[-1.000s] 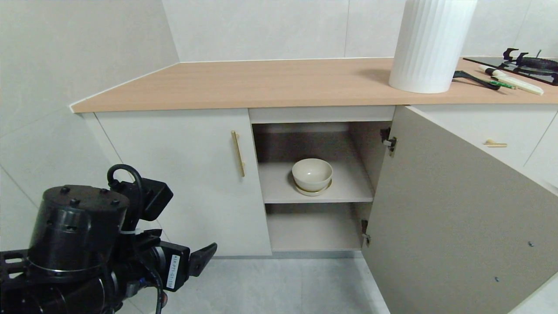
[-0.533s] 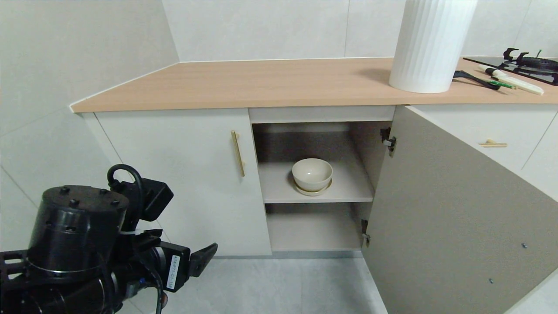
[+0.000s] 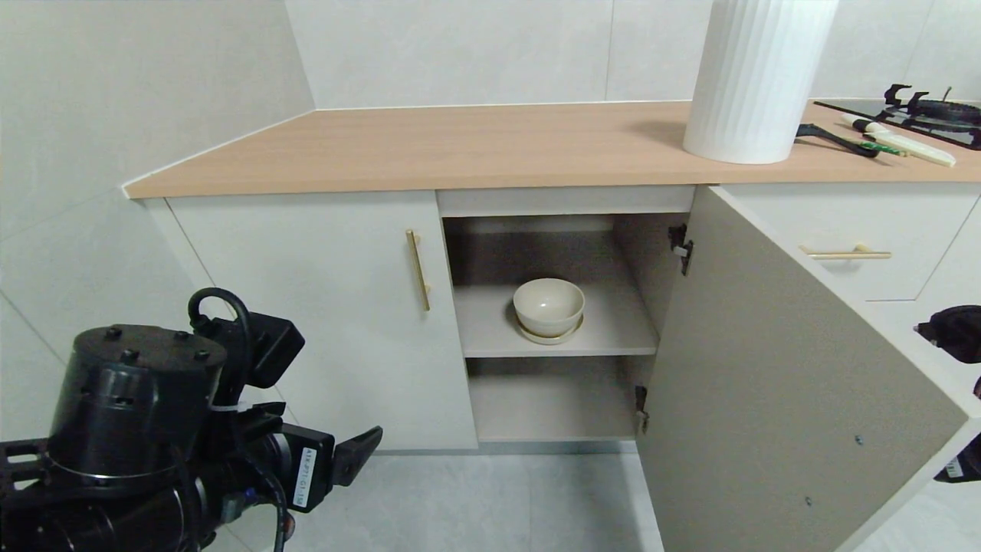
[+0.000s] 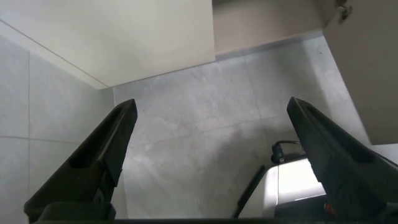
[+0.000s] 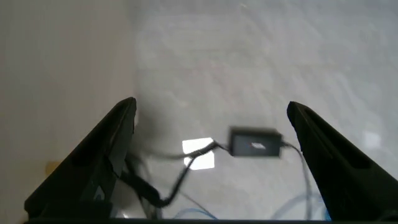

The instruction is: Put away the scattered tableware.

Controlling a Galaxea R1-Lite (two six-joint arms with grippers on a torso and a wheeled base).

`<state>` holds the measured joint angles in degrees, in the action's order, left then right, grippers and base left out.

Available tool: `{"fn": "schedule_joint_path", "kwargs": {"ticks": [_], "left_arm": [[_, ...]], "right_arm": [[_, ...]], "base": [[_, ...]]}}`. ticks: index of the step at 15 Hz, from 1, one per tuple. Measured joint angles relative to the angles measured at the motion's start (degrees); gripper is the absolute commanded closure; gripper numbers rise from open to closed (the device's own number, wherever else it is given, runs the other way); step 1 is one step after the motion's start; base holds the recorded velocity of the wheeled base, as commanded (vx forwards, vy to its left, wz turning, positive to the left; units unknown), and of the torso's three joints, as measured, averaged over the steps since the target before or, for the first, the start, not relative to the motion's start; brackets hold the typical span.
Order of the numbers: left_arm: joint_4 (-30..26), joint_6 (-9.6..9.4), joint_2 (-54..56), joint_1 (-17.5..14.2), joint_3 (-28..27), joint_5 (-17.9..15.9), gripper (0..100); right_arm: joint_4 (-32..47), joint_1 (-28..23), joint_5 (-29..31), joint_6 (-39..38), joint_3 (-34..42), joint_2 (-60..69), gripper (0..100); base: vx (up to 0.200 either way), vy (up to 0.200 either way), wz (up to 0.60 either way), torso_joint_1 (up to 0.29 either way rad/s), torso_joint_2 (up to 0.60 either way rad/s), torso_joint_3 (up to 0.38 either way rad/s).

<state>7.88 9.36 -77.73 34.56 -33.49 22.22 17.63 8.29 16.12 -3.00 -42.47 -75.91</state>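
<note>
Cabinet door [image 3: 766, 368]: open at right; could be knocked by an arm moved past its edge
Left gripper [image 4: 211, 104]: lower left, jaws wide, nothing held
Right gripper [image 5: 210, 104]: jaws wide, nothing held
Bowl [image 3: 548, 304]: set on plate [image 3: 548, 336], upper shelf [image 3: 613, 330], centre; could be jolted by a slam

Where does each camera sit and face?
Head view: on the head, facing forward-down at the cabinet and bowl; left arm shows.
Left wrist view: faces the floor past the open left gripper.
Right wrist view: faces the floor past the open right gripper.
Head and left wrist views share the open door.
</note>
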Motion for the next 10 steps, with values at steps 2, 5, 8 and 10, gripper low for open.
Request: {"fn": "schedule_joint_path", "kwargs": {"ticks": [2, 5, 8, 10], "left_arm": [[0.0, 0.0, 0.0, 0.0, 0.0, 0.0, 0], [0.0, 0.0, 0.0, 0.0, 0.0, 0.0, 0], [0.0, 0.02, 0.0, 0.0, 0.0, 0.0, 0], [0.0, 0.0, 0.0, 0.0, 0.0, 0.0, 0]], "right_arm": [[-3.3, 4.6, 0.1, -2.8, 1.7, -1.5, 0], [-9.2, 10.9, 0.0, -8.0, 3.6, -4.1, 0], [-15.8, 14.7, 0.0, -10.6, 5.4, -7.1, 0], [-20.6, 15.5, 0.0, -11.0, 6.8, -9.0, 0]], "base": [[0.0, 0.0, 0.0, 0.0, 0.0, 0.0], [0.0, 0.0, 0.0, 0.0, 0.0, 0.0], [0.0, 0.0, 0.0, 0.0, 0.0, 0.0], [0.0, 0.0, 0.0, 0.0, 0.0, 0.0]]}}
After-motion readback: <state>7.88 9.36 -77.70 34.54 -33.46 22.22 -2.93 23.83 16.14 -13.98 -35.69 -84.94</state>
